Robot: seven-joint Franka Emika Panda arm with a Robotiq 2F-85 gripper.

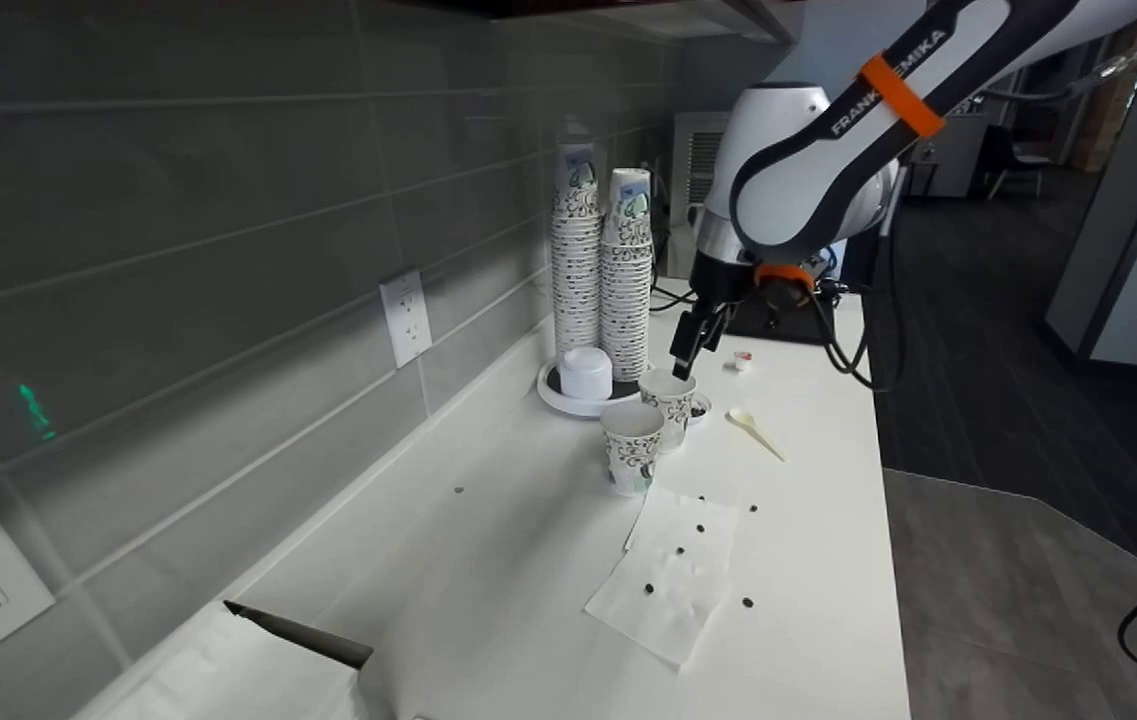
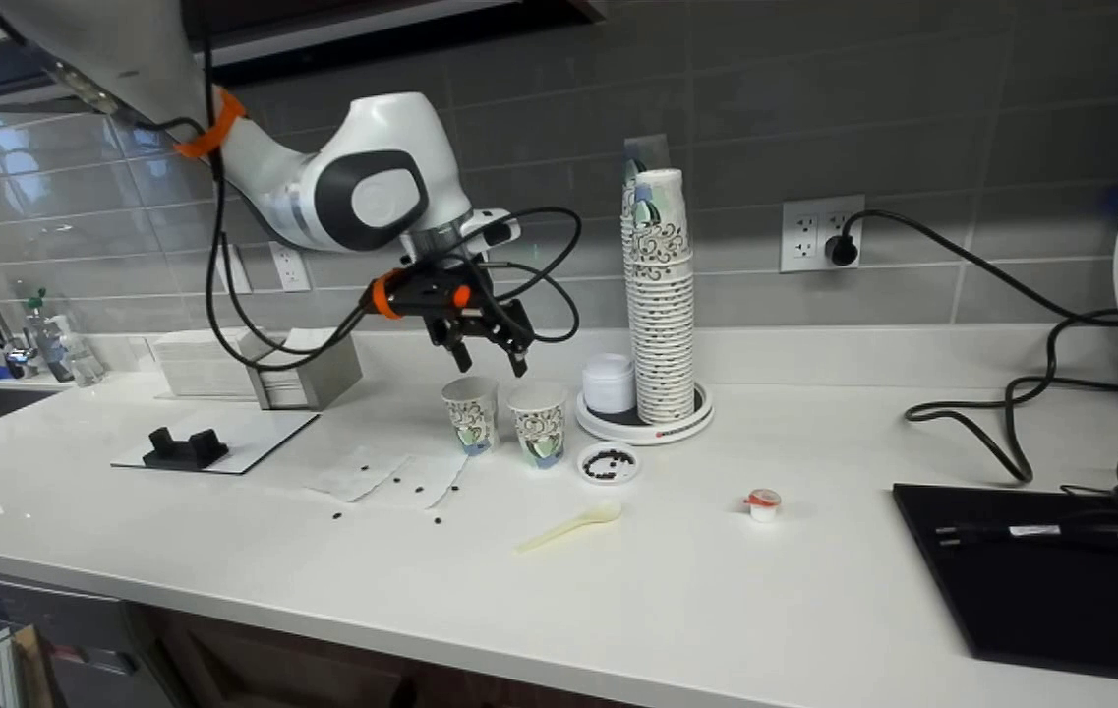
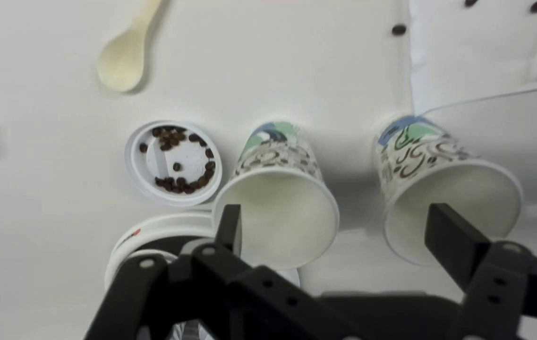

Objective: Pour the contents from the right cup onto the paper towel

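Two patterned white paper cups stand upright side by side. The right cup (image 1: 671, 405) in both exterior views (image 2: 539, 425) is the one beside a bean-filled lid; it shows on the left in the wrist view (image 3: 275, 217). The other cup (image 2: 472, 415) stands closer to the paper towel (image 1: 673, 625). No dark specks show inside either cup. Dark specks (image 3: 209, 166) lie in the white lid (image 3: 131, 156); several lie on the towel and counter. My gripper (image 2: 492, 366) is open and empty, above the cups. In the wrist view (image 3: 335, 208) its fingers overlap both cup openings.
A round tray (image 2: 657, 436) behind the cups holds tall cup stacks (image 2: 664, 324) and white lids (image 2: 609, 383). A spoon (image 2: 568, 527) and a creamer pod (image 2: 763, 506) lie in front. A napkin holder (image 2: 318, 369) stands by the wall (image 2: 559, 324).
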